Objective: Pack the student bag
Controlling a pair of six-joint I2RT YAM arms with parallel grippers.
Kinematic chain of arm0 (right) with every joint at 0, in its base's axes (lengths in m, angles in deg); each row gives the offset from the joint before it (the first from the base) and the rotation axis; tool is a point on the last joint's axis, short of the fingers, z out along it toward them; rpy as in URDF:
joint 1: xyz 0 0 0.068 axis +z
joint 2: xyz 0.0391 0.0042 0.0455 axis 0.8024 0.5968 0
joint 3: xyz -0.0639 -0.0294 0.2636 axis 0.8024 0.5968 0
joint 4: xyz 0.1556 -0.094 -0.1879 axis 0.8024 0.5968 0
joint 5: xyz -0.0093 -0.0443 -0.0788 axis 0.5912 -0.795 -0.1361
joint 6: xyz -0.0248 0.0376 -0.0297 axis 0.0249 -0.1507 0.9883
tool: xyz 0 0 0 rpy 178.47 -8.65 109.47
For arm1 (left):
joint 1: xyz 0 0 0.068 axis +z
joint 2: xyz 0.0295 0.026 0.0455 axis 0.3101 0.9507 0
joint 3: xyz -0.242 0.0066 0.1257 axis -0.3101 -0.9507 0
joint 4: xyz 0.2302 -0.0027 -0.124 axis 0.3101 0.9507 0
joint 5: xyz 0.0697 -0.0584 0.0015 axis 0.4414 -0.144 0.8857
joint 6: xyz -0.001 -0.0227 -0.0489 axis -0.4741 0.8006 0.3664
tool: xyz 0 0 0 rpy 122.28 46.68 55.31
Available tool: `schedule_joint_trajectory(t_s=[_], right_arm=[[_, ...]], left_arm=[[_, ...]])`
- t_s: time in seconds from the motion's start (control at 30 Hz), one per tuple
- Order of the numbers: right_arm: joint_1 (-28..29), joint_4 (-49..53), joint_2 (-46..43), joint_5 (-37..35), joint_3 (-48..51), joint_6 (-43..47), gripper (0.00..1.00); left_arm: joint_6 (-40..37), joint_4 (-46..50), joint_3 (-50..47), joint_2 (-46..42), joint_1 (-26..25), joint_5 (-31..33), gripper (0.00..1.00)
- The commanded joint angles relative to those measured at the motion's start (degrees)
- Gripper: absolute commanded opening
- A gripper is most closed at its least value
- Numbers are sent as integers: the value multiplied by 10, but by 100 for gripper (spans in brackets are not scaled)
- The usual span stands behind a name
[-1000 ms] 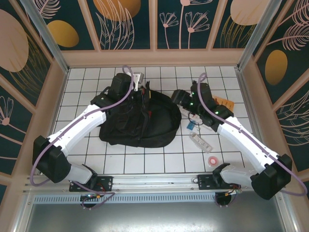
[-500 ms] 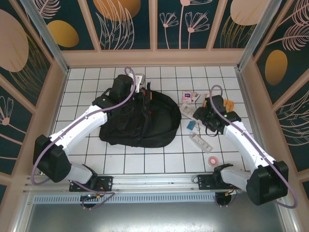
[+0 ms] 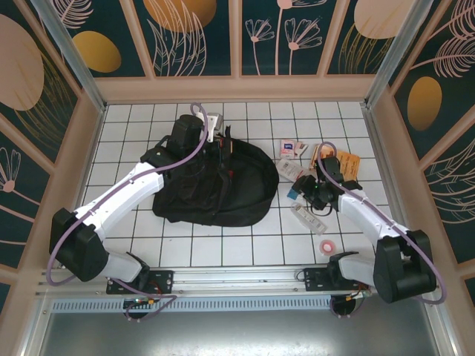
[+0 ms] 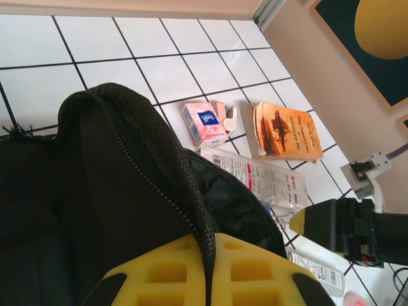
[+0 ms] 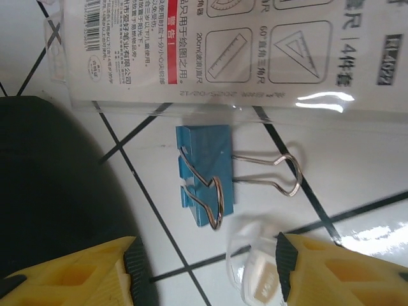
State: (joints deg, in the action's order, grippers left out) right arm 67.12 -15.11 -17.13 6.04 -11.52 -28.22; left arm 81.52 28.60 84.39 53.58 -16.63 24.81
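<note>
1. Black soft fabric, slumped into a rounded heap, the student bag [image 3: 215, 185] lies left of the middle of the white tiled table [image 3: 223, 248]. Its mouth faces 12 o'clock, edged with a toothed zip.
2. At the bag's 12 o'clock rim the left gripper [image 4: 205, 255] has its yellow, grid-ribbed fingers pressed together on the zipped edge, holding it up in a fold.
3. At the bag's 3 o'clock, just off its curved side, the right gripper [image 5: 210, 274] hangs over the tiles with its yellow fingers well apart and nothing between them in its grasp.
4. Just ahead of those fingers lies a blue metal binder clip [image 5: 204, 172] with looped wire handles, touching the edge of a flat, glossy ruler-set packet [image 5: 210, 44].
5. At the bag's 2 o'clock are a small pink-and-white tissue pack [image 4: 204, 123] and, beyond it, a paperback book [image 4: 284, 131] with a worn orange-brown cover.
6. At 4 o'clock lie a long white narrow packet [image 3: 308, 217] and, farther out, a pink tape roll [image 3: 326, 245].
7. Against a second ago: the right arm, then reaching over the bag's 3 o'clock rim, has drawn back and dropped to the clip. The tissue pack and book it covered now show. The bag and left arm have kept their places.
</note>
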Motion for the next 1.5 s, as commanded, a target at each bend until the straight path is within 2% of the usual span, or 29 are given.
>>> schedule_joint_trajectory(t_s=[0.0, 0.17, 0.37, 0.47, 0.63, 0.9, 1.07, 1.23, 1.47], right_arm=[[-11, -82, 25, 35, 17, -16, 57], [-19, -118, 48, 33, 25, -17, 44], [-30, -156, 67, 39, 39, -17, 10], [-33, -167, 82, 45, 38, -19, 0], [-32, -145, 45, 32, 23, -15, 0], [-32, -28, -82, -31, -49, 33, 0], [-30, -14, -131, -3, -83, 60, 0], [-16, -2, -138, 17, -134, 74, 0], [45, -4, -95, 28, -207, 83, 0]], left_arm=[[-10, -35, -4, -19, -3, -8, 0], [-9, -37, -5, -19, -3, -12, 0], [-5, -42, -7, -15, -4, -22, 0], [-5, -43, -9, -14, -4, -22, 0], [-3, -39, -3, -7, -5, -27, 0], [0, -37, 6, -10, -4, -19, 0], [5, -32, 16, -9, -5, -27, 0], [8, -29, 17, -14, -4, -38, 0], [14, -30, 21, -16, -4, -43, 0]])
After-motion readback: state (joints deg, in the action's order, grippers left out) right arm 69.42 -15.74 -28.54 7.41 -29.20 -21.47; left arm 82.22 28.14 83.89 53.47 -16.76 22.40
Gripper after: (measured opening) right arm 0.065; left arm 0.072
